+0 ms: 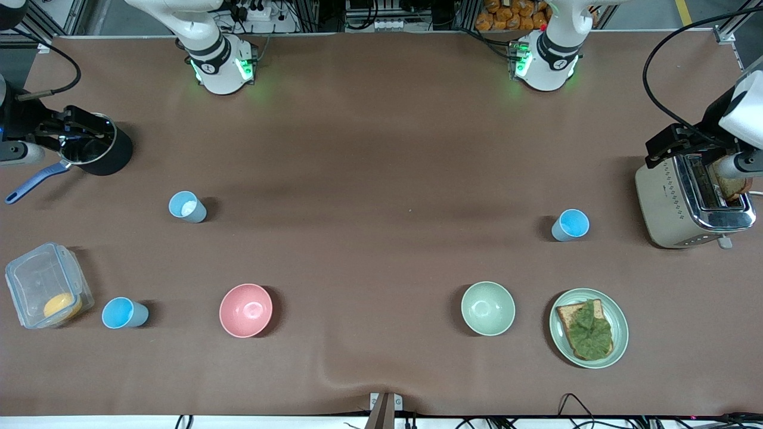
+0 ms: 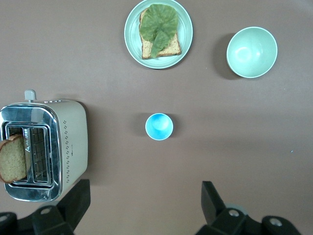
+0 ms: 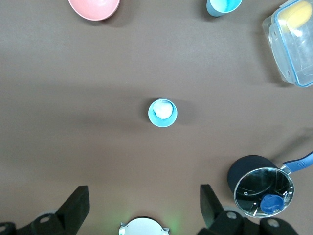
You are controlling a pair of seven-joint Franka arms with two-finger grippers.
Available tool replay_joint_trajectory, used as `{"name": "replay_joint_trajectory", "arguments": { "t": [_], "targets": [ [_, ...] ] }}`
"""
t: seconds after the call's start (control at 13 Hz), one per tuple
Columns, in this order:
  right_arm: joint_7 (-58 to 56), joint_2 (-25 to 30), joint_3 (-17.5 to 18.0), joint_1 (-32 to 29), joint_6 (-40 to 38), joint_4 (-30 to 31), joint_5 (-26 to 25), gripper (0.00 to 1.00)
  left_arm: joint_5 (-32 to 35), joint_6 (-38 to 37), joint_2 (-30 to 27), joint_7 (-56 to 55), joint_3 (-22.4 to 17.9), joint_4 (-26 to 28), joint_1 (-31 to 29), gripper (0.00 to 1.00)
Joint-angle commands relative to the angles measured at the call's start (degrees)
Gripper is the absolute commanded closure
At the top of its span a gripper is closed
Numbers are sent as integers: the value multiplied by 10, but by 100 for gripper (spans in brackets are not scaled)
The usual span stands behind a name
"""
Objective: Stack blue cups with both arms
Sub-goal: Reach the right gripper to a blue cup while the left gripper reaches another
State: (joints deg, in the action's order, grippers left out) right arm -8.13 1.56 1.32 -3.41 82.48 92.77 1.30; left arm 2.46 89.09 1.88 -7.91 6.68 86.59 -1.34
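Observation:
Three blue cups stand upright and apart on the brown table. One cup (image 1: 570,225) (image 2: 159,126) is near the toaster. A cup with a whitish inside (image 1: 188,207) (image 3: 162,112) is toward the right arm's end. The third cup (image 1: 124,313) (image 3: 224,6) stands beside the clear container. My left gripper (image 2: 145,185) (image 1: 670,143) hangs high over bare table between its base and the first cup, open and empty. My right gripper (image 3: 144,188) (image 1: 77,128) hangs high likewise, short of the whitish cup, open and empty.
A pink bowl (image 1: 245,310) and a pale green bowl (image 1: 487,308) sit nearer the front camera. A plate (image 1: 620,333) holds toast with lettuce. A toaster (image 1: 673,208) with bread stands at the left arm's end. A lidded black pot (image 1: 113,156) and a clear container (image 1: 30,280) stand at the right arm's end.

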Motion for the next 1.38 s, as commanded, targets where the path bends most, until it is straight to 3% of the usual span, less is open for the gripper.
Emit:
{"name": "replay_joint_trajectory", "arguments": {
  "t": [0.0, 0.54, 0.77, 1.31],
  "targets": [
    [2, 5, 3, -5, 2, 7, 3, 0, -12, -7, -5, 16, 2, -1, -5, 0],
    [2, 5, 2, -5, 4, 7, 3, 0, -18, -3, 25, 14, 1, -3, -10, 0],
    [2, 12, 2, -12, 28, 49, 3, 0, -17, -3, 40, 14, 2, 8, -8, 0],
    [1, 27, 1, -34, 187, 204, 3, 0, -10, 239, 44, 16, 0, 210, -23, 0]
  ]
}}
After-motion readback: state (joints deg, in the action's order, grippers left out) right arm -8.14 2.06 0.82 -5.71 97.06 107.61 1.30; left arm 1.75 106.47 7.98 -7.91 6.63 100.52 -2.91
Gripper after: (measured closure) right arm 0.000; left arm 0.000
